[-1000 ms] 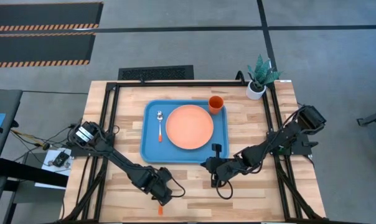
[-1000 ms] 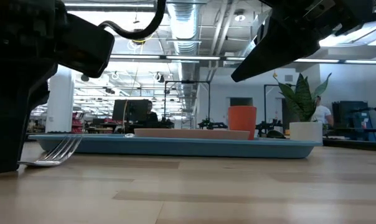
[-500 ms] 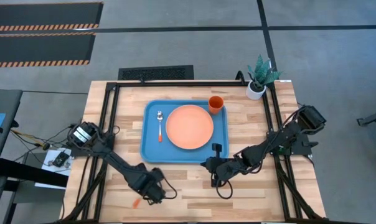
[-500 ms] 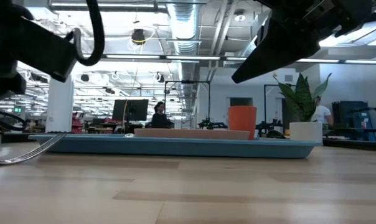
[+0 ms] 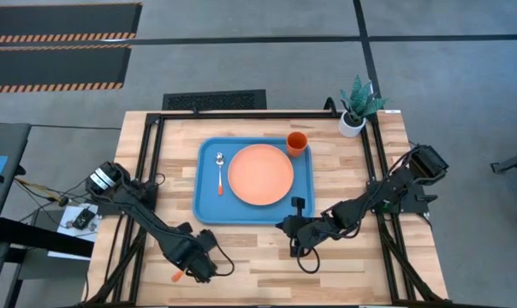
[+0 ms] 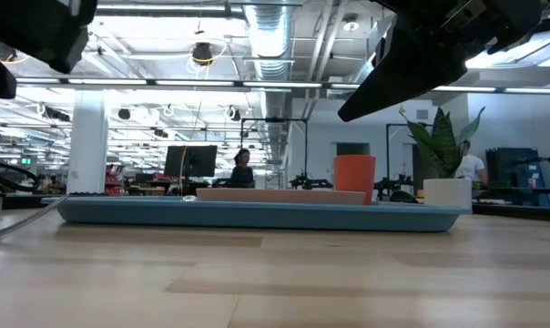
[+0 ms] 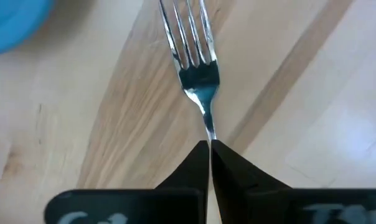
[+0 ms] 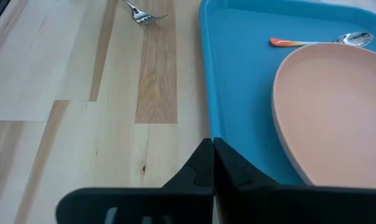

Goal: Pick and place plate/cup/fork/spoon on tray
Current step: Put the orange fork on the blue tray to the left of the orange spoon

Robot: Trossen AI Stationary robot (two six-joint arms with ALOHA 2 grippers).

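Wooden surface [image 5: 344,171] shows your left end effector [image 5: 193,267] pinching the fork [image 7: 194,62] tight, ready for the tray [image 5: 209,205].

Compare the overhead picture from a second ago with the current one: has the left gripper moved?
Yes. The left gripper, shut on the fork, has shifted leftward along the table's near edge, farther from the tray.

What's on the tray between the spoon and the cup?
The plate lies between the spoon and the cup on the tray; the high view shows this.
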